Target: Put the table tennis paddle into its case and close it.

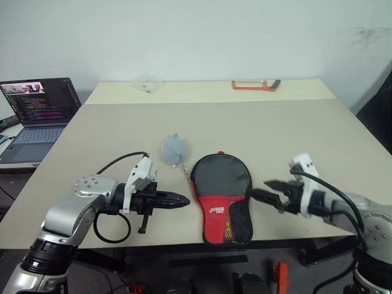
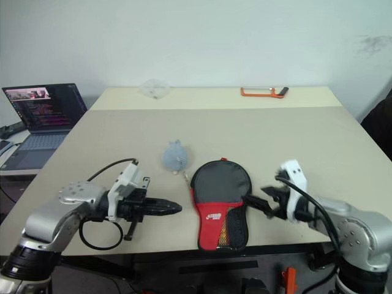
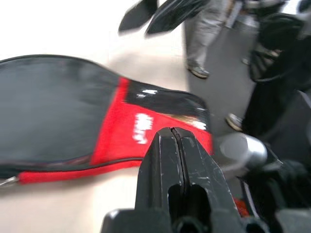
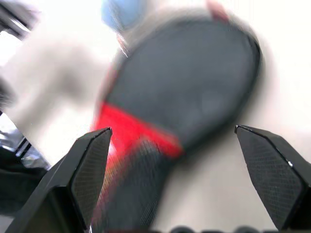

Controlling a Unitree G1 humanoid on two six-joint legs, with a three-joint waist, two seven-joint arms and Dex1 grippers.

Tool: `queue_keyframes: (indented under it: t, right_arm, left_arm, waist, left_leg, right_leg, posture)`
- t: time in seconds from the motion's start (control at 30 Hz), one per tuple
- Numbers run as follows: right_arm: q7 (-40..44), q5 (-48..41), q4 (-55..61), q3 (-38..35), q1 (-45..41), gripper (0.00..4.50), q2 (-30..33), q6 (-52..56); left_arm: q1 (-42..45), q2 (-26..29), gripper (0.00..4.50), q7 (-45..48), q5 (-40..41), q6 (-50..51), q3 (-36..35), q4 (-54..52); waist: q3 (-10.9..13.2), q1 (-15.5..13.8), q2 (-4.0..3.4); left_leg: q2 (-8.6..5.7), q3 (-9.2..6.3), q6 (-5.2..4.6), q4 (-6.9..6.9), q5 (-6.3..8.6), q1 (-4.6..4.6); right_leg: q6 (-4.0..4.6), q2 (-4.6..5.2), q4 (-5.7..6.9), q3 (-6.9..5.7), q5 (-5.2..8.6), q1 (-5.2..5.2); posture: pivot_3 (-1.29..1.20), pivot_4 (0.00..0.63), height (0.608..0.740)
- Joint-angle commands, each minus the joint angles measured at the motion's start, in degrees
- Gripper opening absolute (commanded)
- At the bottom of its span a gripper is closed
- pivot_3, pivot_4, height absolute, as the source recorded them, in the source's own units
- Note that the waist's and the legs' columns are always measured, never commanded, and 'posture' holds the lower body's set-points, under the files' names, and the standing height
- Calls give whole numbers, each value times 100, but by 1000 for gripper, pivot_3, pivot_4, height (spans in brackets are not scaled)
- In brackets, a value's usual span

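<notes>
Left eye view: paddle-shaped black-and-red case.

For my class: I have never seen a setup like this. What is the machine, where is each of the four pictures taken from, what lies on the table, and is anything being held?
It is a two-armed robot. Two pictures come from cameras on its head, two from its wrists. On the table lies a black-and-red paddle case, with a light blue round tag chained to it. Farther back lie an orange tool and a clear wrapper; a laptop stands to the left. The left pincer is shut, the right pincer open. Neither holds anything.
</notes>
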State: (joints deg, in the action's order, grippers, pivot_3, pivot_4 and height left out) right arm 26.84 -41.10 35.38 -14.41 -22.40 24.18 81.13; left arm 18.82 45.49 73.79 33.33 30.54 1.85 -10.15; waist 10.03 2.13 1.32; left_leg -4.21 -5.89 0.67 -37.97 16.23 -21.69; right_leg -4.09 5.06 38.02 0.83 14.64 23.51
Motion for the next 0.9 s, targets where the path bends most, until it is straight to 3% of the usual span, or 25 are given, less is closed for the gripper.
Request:
queue_keyframes:
  t: [0.03, 0.17, 0.3, 0.4, 0.73, 0.9]
  right_arm:
    - [182, 571, -397, 1166, -185, 4477, -93, -1362]
    - [367, 1130, -1298, 2186, -396, 4477, -511, -2505]
    - [436, 1618, -2303, 2559, -648, 4492, -782, -3312]
    - [574, 2047, -2800, 2863, -660, 4500, -668, -3848]
    - [764, 2331, -2775, 3074, -325, 4500, -638, -4114]
    - [725, 2465, -2776, 3129, -267, 4500, -697, -4103]
  left_arm:
    - [315, -150, 0, -648, -134, 153, -240, 261]
    - [517, -369, 0, -1334, -266, 219, -432, 515]
    - [562, -520, 171, -1655, -400, -37, -575, 623]
    - [608, -628, 935, -1939, -489, -130, -673, 692]
    - [1655, -1221, 4469, -3212, -1084, 32, -591, 1761]
    - [2395, -1502, 4469, -3510, -1434, 132, -443, 2793]
  waist:
    - [1, -18, 2]
    - [1, -25, 3]
    - [1, -24, 3]
    - [1, -31, 3]
    - [0, -43, 5]
    - [-1, -26, 7]
  left_leg:
    - [0, -4, 0, 0, 0, 2]
    - [-4, -2, 3, -3, -2, -3]
    - [-6, 1, 24, -5, -13, -13]
    - [-6, 1, 27, -2, -14, -21]
    - [-9, -2, 26, -5, -14, -20]
    - [-10, -2, 28, -8, -15, -20]
  right_leg:
    - [0, 0, -1, -4, 0, -3]
    - [0, 3, -3, 0, 0, 1]
    - [1, 5, -5, 4, -1, 16]
    - [1, 6, -5, 5, -1, 25]
    - [1, 7, -1, 3, -1, 21]
    - [1, 5, 1, 1, -1, 21]
  posture:
    - [0, 150, 740]
    - [0, 150, 740]
    - [0, 150, 740]
    - [0, 150, 740]
    - [0, 150, 740]
    - [0, 150, 740]
